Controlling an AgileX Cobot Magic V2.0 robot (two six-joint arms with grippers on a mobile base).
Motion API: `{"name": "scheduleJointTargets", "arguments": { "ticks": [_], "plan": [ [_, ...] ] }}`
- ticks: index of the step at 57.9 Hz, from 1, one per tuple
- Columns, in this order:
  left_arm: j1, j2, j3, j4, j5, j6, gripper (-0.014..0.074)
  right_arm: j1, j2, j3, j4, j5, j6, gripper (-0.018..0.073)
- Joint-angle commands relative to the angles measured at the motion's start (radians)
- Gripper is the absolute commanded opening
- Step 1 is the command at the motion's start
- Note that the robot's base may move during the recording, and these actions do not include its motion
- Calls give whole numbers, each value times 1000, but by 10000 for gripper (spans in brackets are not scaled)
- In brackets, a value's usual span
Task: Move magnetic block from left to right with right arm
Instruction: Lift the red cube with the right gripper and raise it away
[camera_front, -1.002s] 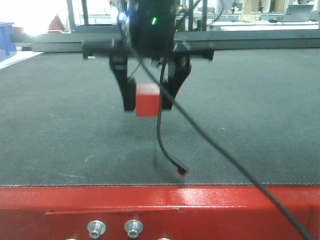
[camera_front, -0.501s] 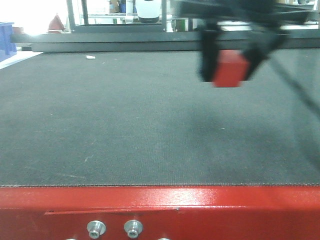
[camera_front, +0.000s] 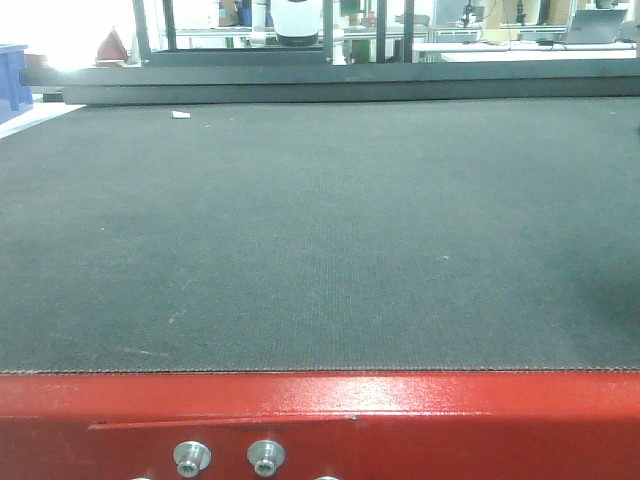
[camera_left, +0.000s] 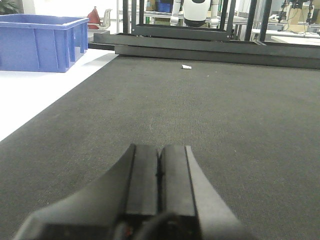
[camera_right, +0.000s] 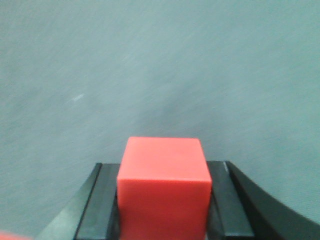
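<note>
Since half a second ago, right arm and cube have left front view, past its right edge; only mat (camera_front: 320, 230) shows there.
Right wrist view: right gripper (camera_right: 162, 169) clamped on magnetic block (camera_right: 163, 187), fingers on its two side faces.
Block sits square in jaws, mat beneath; height unclear, blurred.
You likely need straight descent before release.
Left gripper (camera_left: 159, 165) closed on nothing, well above mat.
</note>
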Motion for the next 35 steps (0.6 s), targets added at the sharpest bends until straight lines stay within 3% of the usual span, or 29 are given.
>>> {"name": "scheduleJointTargets", "arguments": {
  "ticks": [1, 14, 35],
  "plan": [
    [2, -12, 8, -3, -81, -7, -126, -48, -104, 51, -12, -192, -44, 329],
    [2, -12, 8, -3, -81, -7, -126, -92, -306, 176, 15, -290, -44, 329],
    [2, -12, 8, -3, -81, -7, -126, -92, -621, 245, 18, -246, -44, 329]
  ]
}}
